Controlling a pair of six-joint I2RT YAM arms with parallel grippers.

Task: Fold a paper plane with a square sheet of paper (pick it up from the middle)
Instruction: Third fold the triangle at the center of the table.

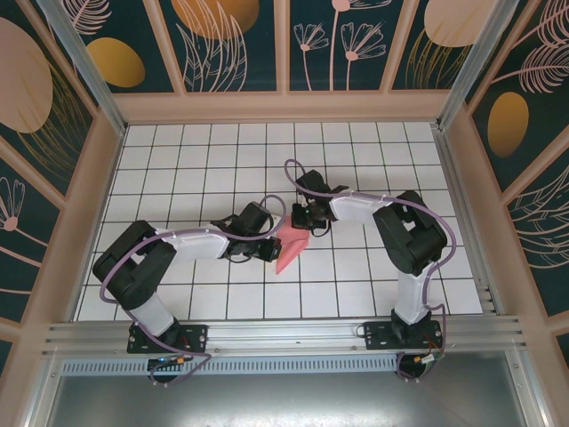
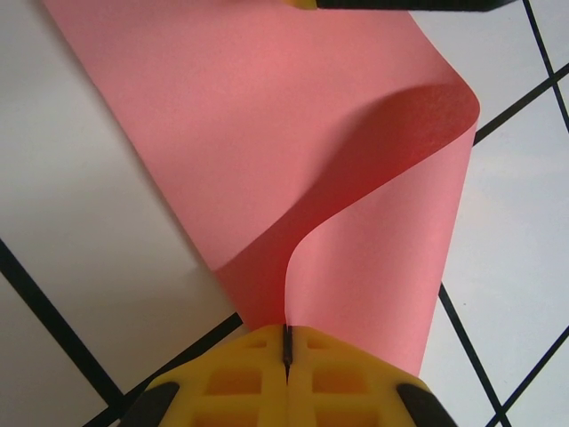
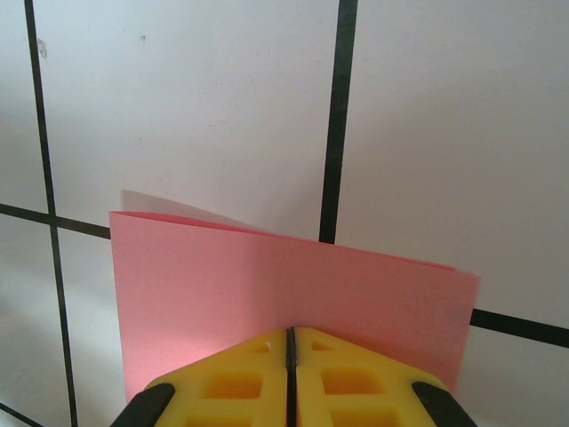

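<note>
Salmon-pink, the square sheet of paper (image 1: 290, 249) lay folded over near the centre of the white gridded desk (image 1: 373, 151), one flap curling upward. The left pincer (image 2: 286, 338) was clamped shut on the curled flap's edge. The right pincer (image 3: 290, 338) was clamped shut on the flat, doubled edge.

Paper (image 2: 267, 133): thin, matt, smooth salmon sheet, bending softly with no gloss. Fingers (image 2: 231, 382): yellow moulded plastic, satin finish, ribbed into open cells, with black corners. Table (image 1: 222, 151): smooth white top with a dull sheen, ruled in black lines. Arms (image 1: 191, 242): hard plastic shells, white and black, slightly glossy. Rail (image 1: 284, 334): bare brushed metal, ridged lengthwise. Walls (image 1: 240, 44): matt printed panels in pale frames.
</note>
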